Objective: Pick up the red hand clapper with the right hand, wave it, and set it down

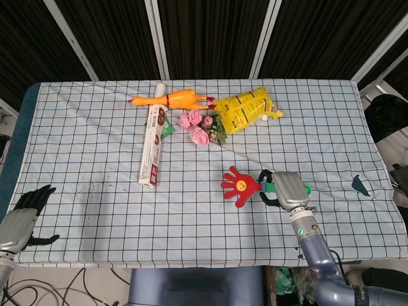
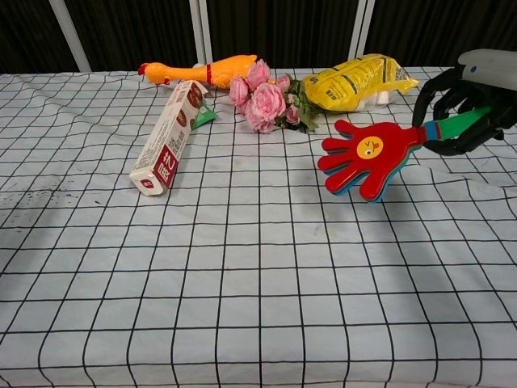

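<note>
Red hand clapper (image 1: 241, 186): lower right of centre in my head view, its green handle gripped by my right hand (image 1: 285, 189), fingers curled around it; palm-shaped head points left. In the chest view it shows at right, whether it touches the checked tablecloth (image 1: 95, 140) I cannot tell.

Left hand (image 1: 24, 217): lower left corner, over the table's front left corner, holding nothing, fingers apart.

Upper centre: pink flowers (image 1: 200, 129), yellow snack bag (image 1: 245, 109), rubber chicken (image 1: 172, 99), long white box (image 1: 152, 143).
</note>
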Action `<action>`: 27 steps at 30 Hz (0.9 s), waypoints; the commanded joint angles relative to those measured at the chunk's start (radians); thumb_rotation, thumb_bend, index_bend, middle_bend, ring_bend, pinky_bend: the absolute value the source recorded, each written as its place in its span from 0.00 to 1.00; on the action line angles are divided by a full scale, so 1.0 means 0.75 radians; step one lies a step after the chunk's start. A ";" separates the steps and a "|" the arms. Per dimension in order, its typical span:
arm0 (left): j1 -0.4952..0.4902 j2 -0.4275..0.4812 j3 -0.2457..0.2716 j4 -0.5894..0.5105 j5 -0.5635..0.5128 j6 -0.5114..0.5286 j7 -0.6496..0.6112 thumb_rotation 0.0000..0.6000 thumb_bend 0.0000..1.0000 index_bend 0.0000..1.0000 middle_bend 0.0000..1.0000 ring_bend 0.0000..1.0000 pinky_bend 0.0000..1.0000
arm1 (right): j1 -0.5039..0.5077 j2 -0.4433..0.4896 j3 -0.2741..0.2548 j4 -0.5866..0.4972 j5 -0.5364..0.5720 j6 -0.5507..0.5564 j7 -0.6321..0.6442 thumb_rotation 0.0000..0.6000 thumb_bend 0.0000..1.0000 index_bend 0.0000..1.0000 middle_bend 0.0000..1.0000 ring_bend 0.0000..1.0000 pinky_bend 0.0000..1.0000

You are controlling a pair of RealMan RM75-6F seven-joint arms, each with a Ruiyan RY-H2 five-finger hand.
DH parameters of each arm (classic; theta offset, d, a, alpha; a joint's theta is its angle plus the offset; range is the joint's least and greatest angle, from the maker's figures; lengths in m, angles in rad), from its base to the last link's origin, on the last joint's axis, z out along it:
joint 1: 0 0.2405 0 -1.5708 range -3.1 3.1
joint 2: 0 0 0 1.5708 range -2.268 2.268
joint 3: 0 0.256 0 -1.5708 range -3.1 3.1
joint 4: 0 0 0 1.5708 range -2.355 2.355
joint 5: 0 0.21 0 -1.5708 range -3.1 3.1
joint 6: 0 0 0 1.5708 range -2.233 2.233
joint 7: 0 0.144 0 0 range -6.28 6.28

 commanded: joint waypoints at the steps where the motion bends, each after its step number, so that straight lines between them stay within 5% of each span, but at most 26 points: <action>1: 0.000 0.000 -0.001 0.000 -0.002 0.000 -0.001 1.00 0.02 0.00 0.00 0.00 0.01 | -0.025 -0.017 0.121 -0.155 0.061 -0.010 0.645 1.00 0.65 0.85 0.77 0.78 0.73; 9: -0.001 0.000 -0.001 0.000 -0.002 -0.003 -0.004 1.00 0.02 0.00 0.00 0.00 0.01 | -0.155 -0.060 0.300 -0.259 -0.188 -0.024 1.402 1.00 0.65 0.85 0.77 0.77 0.73; 14: -0.002 0.001 0.000 0.001 0.002 -0.004 -0.010 1.00 0.02 0.00 0.00 0.00 0.01 | -0.178 -0.049 0.287 -0.223 -0.293 -0.001 1.482 1.00 0.65 0.86 0.77 0.77 0.73; 18: -0.002 0.000 0.000 0.001 0.003 -0.004 -0.008 1.00 0.02 0.00 0.00 0.00 0.01 | -0.163 -0.020 0.219 -0.167 -0.334 -0.015 1.354 1.00 0.65 0.86 0.77 0.77 0.73; 27: -0.001 0.000 0.000 0.000 -0.001 -0.004 -0.004 1.00 0.02 0.00 0.00 0.00 0.01 | -0.012 0.072 -0.030 0.045 -0.250 -0.117 0.476 1.00 0.65 0.85 0.77 0.78 0.73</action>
